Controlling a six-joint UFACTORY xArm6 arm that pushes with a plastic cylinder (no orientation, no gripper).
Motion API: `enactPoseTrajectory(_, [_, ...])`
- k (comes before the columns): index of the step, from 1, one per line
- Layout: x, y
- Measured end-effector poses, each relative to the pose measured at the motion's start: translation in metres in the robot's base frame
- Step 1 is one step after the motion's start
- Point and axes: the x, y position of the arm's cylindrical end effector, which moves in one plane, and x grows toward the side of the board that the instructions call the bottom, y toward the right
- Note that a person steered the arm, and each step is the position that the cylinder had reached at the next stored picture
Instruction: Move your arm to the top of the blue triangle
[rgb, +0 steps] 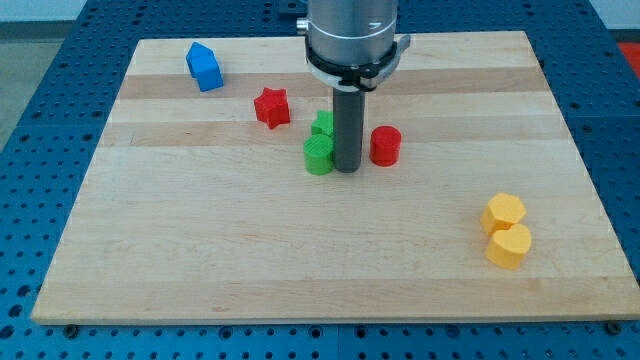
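Observation:
The blue block (204, 67), house-like with a pointed top, lies near the board's top left. My tip (347, 169) rests on the board near the centre, far to the right of and below the blue block. The tip touches or nearly touches a green round block (319, 155) on its left, with a second green block (322, 124) just above that. A red cylinder (385, 145) stands just right of the rod.
A red star-shaped block (271, 107) lies between the blue block and the green ones. Two yellow blocks (503, 212) (509, 246) sit together at the right, near the bottom. The wooden board (200, 250) ends at a blue perforated table.

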Motion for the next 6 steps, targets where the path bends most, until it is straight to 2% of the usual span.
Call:
enactPoseTrajectory(2, [0.046,-0.034])
enactPoseTrajectory(6, [-0.017,-0.047])
